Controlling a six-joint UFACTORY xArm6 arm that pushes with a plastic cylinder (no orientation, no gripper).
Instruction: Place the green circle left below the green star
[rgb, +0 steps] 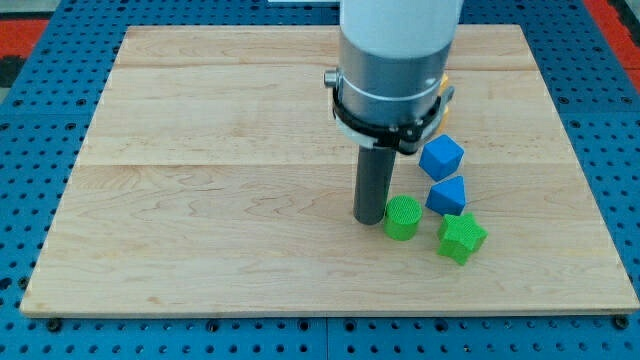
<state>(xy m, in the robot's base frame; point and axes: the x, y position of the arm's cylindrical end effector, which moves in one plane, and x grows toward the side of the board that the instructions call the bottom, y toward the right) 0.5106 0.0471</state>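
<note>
The green circle (402, 218) is a short green cylinder on the wooden board, right of centre and toward the view's bottom. The green star (461, 238) lies just to its right and slightly lower, with a small gap between them. My tip (371, 219) is the lower end of the dark rod; it stands right beside the green circle on its left, touching or nearly touching it.
A blue cube (441, 157) and another blue block (447, 195) sit above the green star. A yellow-orange block (447, 90) is mostly hidden behind the arm's grey body. The wooden board (200, 200) rests on a blue pegboard.
</note>
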